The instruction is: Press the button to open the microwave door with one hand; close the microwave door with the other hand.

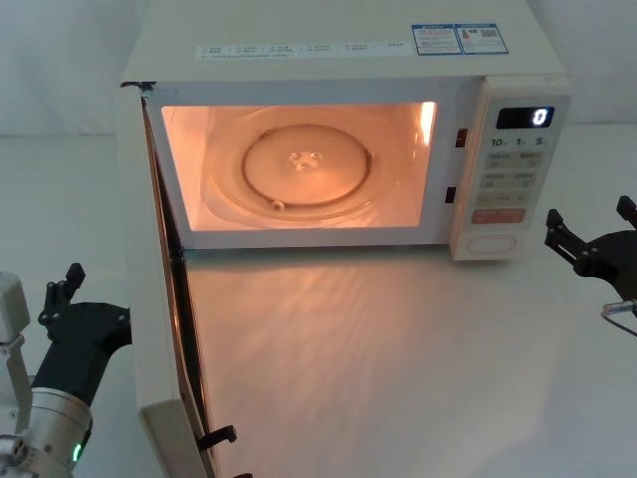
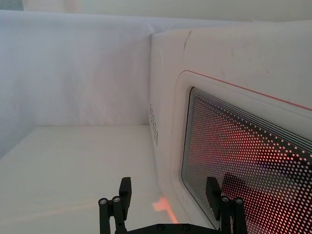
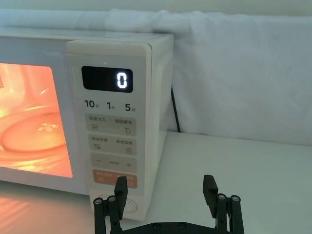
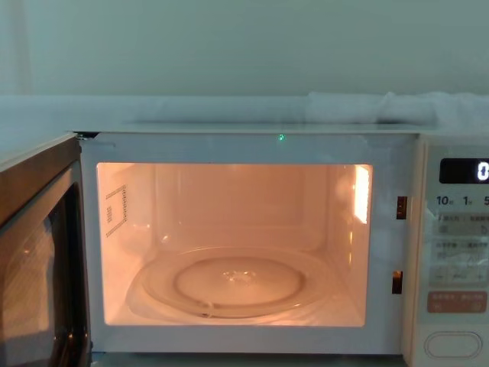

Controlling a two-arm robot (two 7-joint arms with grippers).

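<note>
The door (image 1: 164, 329) is standing wide open, swung out toward the robot on the left side of the microwave (image 1: 338, 70), edge-on in the head view with its latch hooks showing at the near lower end. In the chest view the door (image 4: 34, 260) is filling the left edge, its dark window facing inward. The cavity (image 1: 299, 169) is glowing orange, with the glass turntable (image 1: 309, 164) lying flat inside.

The button (image 1: 495, 242) is sitting at the bottom of the control panel (image 1: 513, 159), just under the orange-red key (image 1: 498, 215), on the microwave's right front. The display (image 1: 525, 117) above is showing a zero. In the chest view the button (image 4: 452, 345) is appearing at the lower right corner.

The left gripper (image 1: 62, 296) is hovering on the outer side of the open door, near it and above the tabletop (image 1: 398, 349). In the left wrist view its fingers (image 2: 125, 191) are spread apart, one of them lying over the dotted window of the door (image 2: 253, 146); whether it is touching the panel cannot be told.

The right gripper (image 1: 589, 229) is hanging to the right of the control panel, apart from it. In the right wrist view its fingers (image 3: 209, 187) are spread wide, holding nothing, with the button (image 3: 130, 207) partly hidden behind the one nearer the panel.
</note>
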